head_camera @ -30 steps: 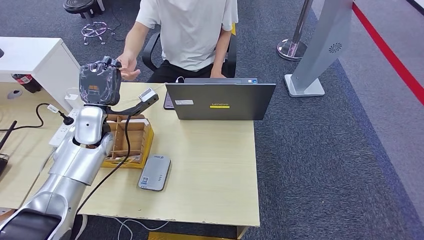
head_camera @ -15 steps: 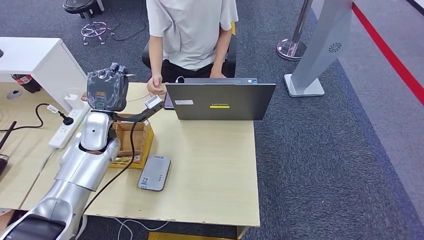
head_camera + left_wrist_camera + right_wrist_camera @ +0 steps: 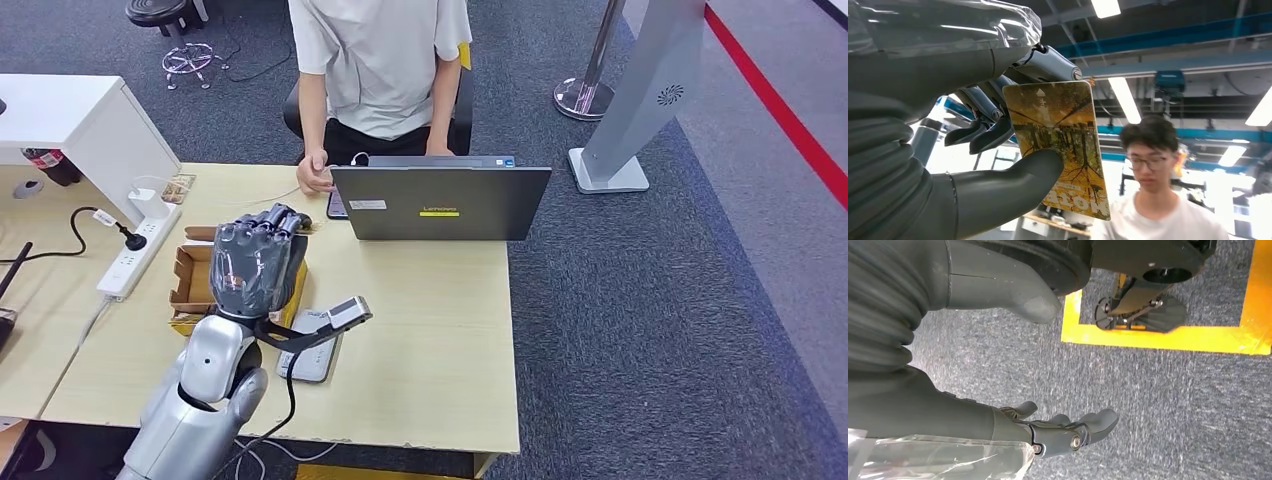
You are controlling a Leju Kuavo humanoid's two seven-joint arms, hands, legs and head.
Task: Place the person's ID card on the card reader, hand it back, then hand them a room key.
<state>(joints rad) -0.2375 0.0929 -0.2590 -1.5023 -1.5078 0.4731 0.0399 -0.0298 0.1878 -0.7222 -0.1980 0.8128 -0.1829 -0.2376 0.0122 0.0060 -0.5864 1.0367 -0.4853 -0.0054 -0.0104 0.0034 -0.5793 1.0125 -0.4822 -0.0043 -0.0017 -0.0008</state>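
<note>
My left hand [image 3: 255,262] hovers above the cardboard box [image 3: 192,285] and card reader [image 3: 308,350], near the laptop [image 3: 440,203]; wrist view reveals a card pinched by thumb and fingers; my right hand [image 3: 1068,432] hangs empty, fingers apart

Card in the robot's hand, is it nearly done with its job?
Not yet, it seems. The card reader shows no card, so the ID part looks still to do. The left hand pinches a picture card, likely the ID card. Left: putting it on the card reader, then handing it back.
</note>
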